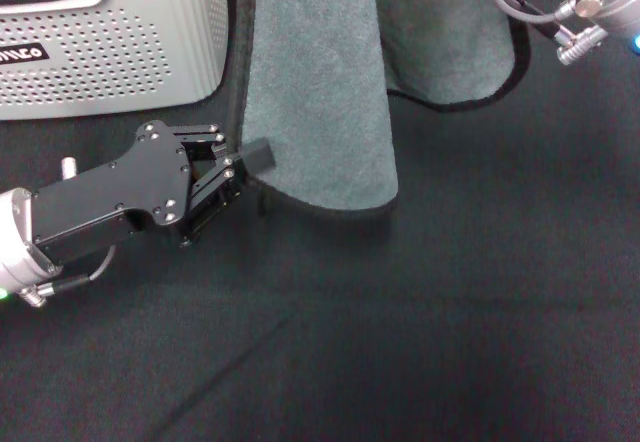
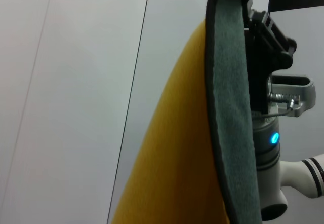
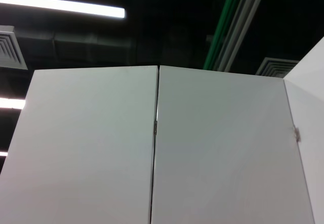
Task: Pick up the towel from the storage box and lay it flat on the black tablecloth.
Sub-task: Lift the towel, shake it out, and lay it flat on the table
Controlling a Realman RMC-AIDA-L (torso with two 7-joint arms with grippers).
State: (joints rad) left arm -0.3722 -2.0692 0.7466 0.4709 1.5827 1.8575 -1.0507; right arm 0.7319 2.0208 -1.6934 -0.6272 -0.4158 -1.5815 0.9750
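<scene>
The towel (image 1: pixel 320 92) hangs down from above the head view, grey-green side facing me, its black-stitched lower edge just over the black tablecloth (image 1: pixel 420 322). In the left wrist view the towel (image 2: pixel 228 122) shows edge-on, yellow on one side and grey-green on the other. My left gripper (image 1: pixel 250 177) is closed on the towel's lower left edge, with one fingertip (image 1: pixel 258 155) lying over the black edge. My right gripper (image 2: pixel 255 41) is up high, shut on the towel's top; only its wrist (image 1: pixel 588 2) shows in the head view. The storage box (image 1: pixel 110 32) stands at the back left.
A second fold of the towel (image 1: pixel 450 32) hangs behind, at the back middle. The right wrist view shows only white panels and ceiling lights.
</scene>
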